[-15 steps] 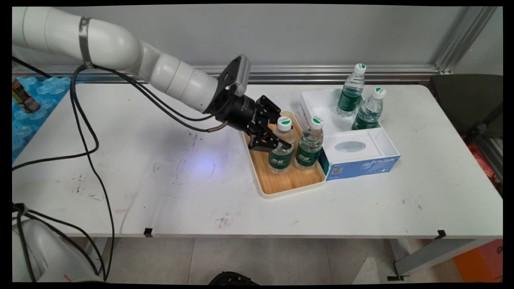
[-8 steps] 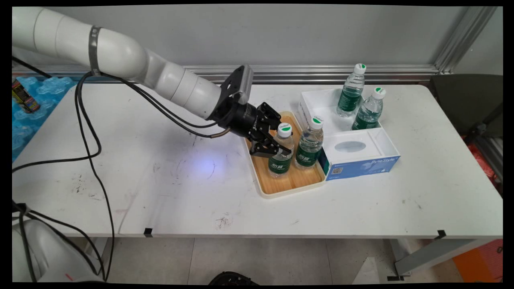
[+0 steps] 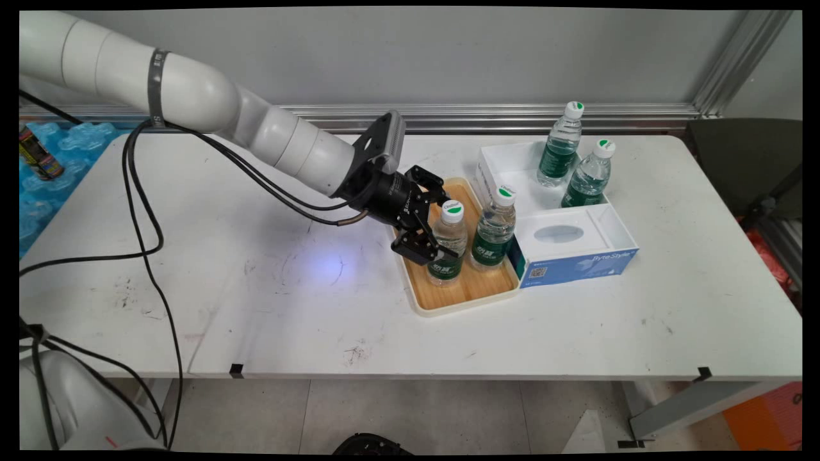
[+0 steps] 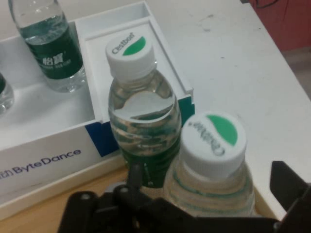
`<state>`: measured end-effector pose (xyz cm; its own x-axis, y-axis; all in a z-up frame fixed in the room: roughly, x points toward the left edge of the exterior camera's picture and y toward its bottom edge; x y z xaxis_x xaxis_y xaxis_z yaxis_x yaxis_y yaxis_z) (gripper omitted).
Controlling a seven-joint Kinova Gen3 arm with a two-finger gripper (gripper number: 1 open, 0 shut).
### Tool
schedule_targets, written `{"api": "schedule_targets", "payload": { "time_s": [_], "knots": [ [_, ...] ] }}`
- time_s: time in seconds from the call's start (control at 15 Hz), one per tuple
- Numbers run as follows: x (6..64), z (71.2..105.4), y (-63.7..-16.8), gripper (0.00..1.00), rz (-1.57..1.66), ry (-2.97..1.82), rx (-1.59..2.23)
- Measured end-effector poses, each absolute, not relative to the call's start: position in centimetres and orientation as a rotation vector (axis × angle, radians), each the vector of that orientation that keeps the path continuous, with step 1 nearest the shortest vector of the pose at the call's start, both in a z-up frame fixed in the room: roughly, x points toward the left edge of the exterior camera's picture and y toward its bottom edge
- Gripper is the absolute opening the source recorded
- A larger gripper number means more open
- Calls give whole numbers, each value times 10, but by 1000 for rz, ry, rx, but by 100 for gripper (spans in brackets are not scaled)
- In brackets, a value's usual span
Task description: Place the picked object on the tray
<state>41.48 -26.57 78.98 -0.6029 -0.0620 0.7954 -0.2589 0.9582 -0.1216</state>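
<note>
Now gripper (image 3: 430, 242) is straddling the left bottle (image 3: 448, 242) on the tray's (image 3: 448, 299) left side, fingers apart, not clamping. Bottle is looking full, heavyish, smooth; the labelled waist is offering the best hold.

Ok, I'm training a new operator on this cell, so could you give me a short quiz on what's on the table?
1. How many bottles stand on the wooden tray?
2. True or false: the gripper straddles the tray bottle nearest the arm.
3. The two rear bottles stand: A in the white box, B on the tray, C on bare table.
Key: 1. two; 2. true; 3. A.
</note>
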Motion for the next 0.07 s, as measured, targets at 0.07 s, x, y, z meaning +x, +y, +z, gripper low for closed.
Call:
{"api": "schedule_targets", "payload": {
  "time_s": [0.07],
  "knots": [
    [415,789,-266,100,281,-2211,226]
  ]
}}
